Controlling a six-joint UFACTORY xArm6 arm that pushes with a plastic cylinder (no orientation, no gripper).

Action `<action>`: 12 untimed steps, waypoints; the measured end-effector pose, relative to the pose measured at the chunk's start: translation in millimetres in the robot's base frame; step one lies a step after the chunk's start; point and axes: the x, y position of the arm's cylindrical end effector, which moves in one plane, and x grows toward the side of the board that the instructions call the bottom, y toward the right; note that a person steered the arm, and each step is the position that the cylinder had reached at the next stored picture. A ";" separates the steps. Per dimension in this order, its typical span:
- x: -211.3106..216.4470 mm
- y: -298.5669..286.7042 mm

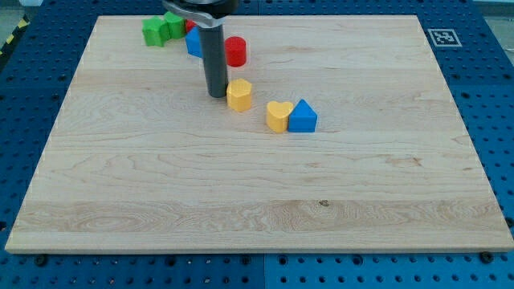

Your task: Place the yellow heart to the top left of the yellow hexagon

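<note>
The yellow hexagon lies on the wooden board left of centre, toward the view's top. The yellow heart lies to its lower right and touches a blue triangle on the heart's right side. My tip rests on the board just left of the yellow hexagon, touching it or nearly so. The dark rod rises from the tip to the view's top edge.
A red cylinder stands above the hexagon, right of the rod. A blue block is partly hidden behind the rod. Two green blocks and a small red piece sit at the board's top edge.
</note>
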 end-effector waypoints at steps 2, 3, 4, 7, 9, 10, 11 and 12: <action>0.0 39.5; 0.0 26.7; -0.4 5.4; -88.4 103.0; -152.0 1.0; -148.3 -35.6; -102.1 -17.2; -57.3 41.7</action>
